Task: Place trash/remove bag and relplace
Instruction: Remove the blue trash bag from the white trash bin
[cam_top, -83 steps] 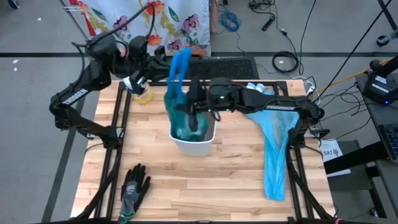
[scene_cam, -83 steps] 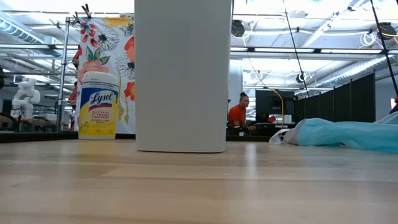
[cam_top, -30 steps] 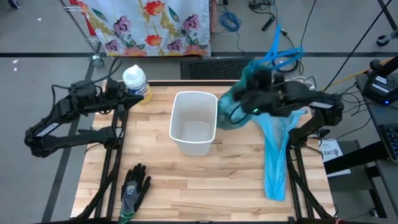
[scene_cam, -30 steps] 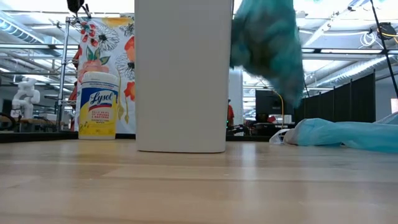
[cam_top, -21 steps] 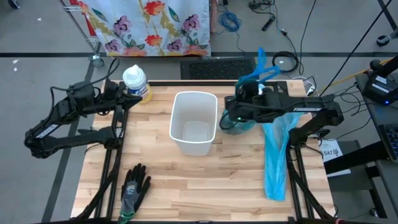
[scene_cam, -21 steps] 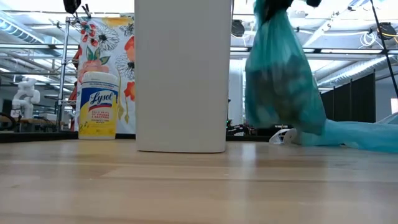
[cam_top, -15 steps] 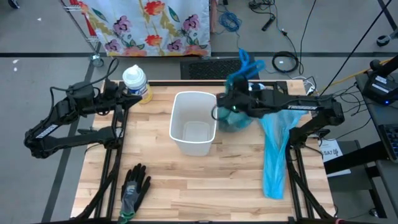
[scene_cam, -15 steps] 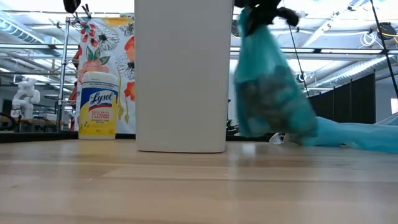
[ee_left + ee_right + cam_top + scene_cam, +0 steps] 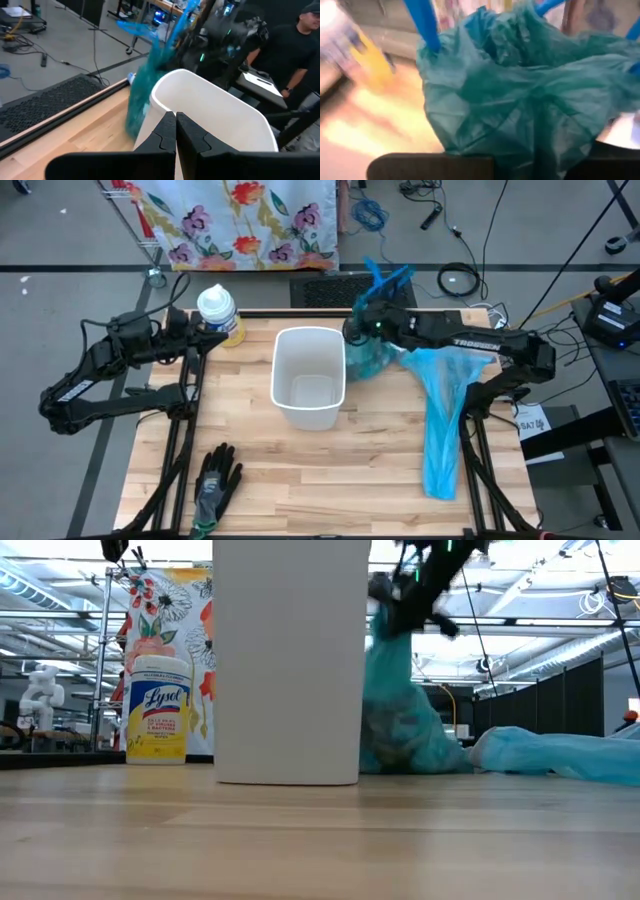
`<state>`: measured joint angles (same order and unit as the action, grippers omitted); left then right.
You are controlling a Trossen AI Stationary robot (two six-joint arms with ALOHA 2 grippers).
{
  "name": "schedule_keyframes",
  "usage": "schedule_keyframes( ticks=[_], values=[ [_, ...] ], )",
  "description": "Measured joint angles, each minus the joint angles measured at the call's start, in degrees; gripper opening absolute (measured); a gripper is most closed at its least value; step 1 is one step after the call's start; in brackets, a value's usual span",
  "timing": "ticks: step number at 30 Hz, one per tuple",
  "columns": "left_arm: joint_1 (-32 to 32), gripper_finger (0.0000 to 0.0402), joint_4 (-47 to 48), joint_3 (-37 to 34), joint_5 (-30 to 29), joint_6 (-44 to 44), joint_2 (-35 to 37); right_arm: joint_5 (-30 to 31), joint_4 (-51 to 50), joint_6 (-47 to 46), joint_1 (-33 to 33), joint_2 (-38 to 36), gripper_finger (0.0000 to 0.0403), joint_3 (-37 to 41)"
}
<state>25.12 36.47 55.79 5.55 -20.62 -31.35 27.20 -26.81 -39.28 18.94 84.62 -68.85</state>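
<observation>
Wooden worktop (image 9: 380, 470) carries, from left: the closed, empty left hand (image 9: 188, 326) waiting near a wipes canister (image 9: 217, 308), a glove (image 9: 215, 483) at the near edge, the bare white bin (image 9: 310, 377). Just right of it the right hand (image 9: 360, 323) is clamped on the full bag (image 9: 372, 356), resting on the worktop. Removal seems done; next, release it and fetch the fresh bag (image 9: 443, 420) at right. Nothing blocks that.

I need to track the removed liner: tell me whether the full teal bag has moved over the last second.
Yes. The full teal bag, held by the right gripper, has swung left toward the white bin and now rests beside it on the table.
</observation>
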Motion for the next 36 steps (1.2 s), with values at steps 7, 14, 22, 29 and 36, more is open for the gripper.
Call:
schedule_keyframes(
  ticks=[7,14,22,29,36],
  values=[
    [0.0,0.0004,-0.2,0.0,-2.4,0.0,-0.6,-13.9,11.6,-1.9,3.1,0.1,0.0000,10.6],
    [0.0,0.0004,-1.5,0.0,-2.9,-0.1,-1.2,-16.0,11.3,-2.9,3.1,0.2,0.0000,14.5],
    [0.0,0.0004,-1.4,0.0,-2.9,-1.5,-1.3,-16.9,11.3,-1.9,3.1,0.4,0.0000,14.6],
    [0.0,0.0004,-1.1,0.0,-2.9,-1.1,-1.3,-17.2,11.0,-3.8,2.7,0.3,0.0002,14.5],
    [0.0,0.0004,0.6,0.0,-2.9,-0.1,-1.3,-19.7,10.7,-5.4,1.9,-2.6,0.0043,14.5]
  ],
)
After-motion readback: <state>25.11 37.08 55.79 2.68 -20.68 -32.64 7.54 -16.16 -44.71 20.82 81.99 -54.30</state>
